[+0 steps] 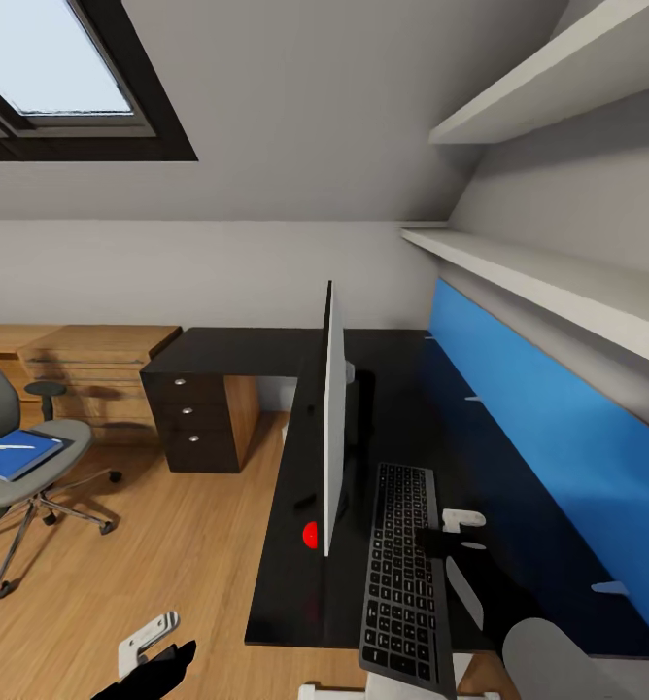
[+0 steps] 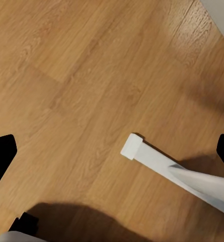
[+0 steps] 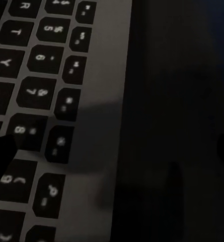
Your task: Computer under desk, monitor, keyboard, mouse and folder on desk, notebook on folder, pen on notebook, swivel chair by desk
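The black desk (image 1: 266, 355) carries the monitor (image 1: 333, 418), seen edge-on with a red dot at its lower corner. Right beside it lies the long black keyboard (image 1: 399, 574), its near end reaching past the desk's front edge. My right gripper (image 1: 451, 542) hovers open over the keyboard's right edge; in the right wrist view the keyboard (image 3: 36, 101) is close, one finger over the keys and the other over the dark desk top (image 3: 182, 101). The swivel chair (image 1: 48, 476) stands at the left with the blue notebook (image 1: 18, 455) and the pen (image 1: 14, 446) on its seat. My left gripper (image 1: 154, 649) hangs open above the floor.
A dark drawer unit (image 1: 193, 418) with silver knobs supports the desk's far wing, and a light wooden dresser (image 1: 91, 369) stands behind the chair. A blue panel (image 1: 538, 408) and white shelves (image 1: 558, 282) line the right wall. A white leg (image 2: 157, 161) crosses the wooden floor (image 2: 66, 75).
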Controlling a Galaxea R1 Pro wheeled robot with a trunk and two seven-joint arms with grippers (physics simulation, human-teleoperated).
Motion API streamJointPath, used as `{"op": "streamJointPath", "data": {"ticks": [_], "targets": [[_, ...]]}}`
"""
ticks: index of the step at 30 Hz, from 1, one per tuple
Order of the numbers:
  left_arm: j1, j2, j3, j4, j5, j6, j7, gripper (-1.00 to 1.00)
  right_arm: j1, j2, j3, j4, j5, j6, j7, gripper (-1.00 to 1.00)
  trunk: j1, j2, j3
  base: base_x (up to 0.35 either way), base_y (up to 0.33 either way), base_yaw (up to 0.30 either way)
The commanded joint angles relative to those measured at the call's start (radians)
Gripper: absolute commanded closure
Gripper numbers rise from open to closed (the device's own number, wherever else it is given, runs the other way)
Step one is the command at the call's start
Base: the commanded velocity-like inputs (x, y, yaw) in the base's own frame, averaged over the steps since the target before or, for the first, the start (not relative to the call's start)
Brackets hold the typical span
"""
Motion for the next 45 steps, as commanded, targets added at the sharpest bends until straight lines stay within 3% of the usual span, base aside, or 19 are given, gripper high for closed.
{"op": "streamJointPath", "data": {"ticks": [1,15,22,45], "targets": [[0.000,0.000,0.001,-0.002,0.011,0.004,0.007,-1.00,0.001,-0.001,0.004,0.002,-0.016,0.005,-0.006,-1.00,0.000,-0.001,-0.001,-0.002,0.000,0.000],[0.000,-0.003,0.000,-0.031,0.010,0.005,0.013,-1.00,0.001,-0.001,0.004,0.004,-0.015,0.005,-0.006,-1.00,0.000,-0.001,-0.001,0.000,0.000,0.000],[0.000,-0.005,-0.004,-0.063,0.008,0.005,0.016,-1.00,0.001,-0.001,0.004,0.004,-0.015,0.005,-0.006,-1.00,0.012,-0.022,-0.011,0.000,0.000,0.000],[0.000,-0.003,-0.004,-0.061,0.012,0.007,0.008,-1.00,0.000,0.000,0.006,0.004,-0.015,0.006,-0.006,-1.00,0.012,-0.022,-0.011,-0.027,0.000,0.000]]}}
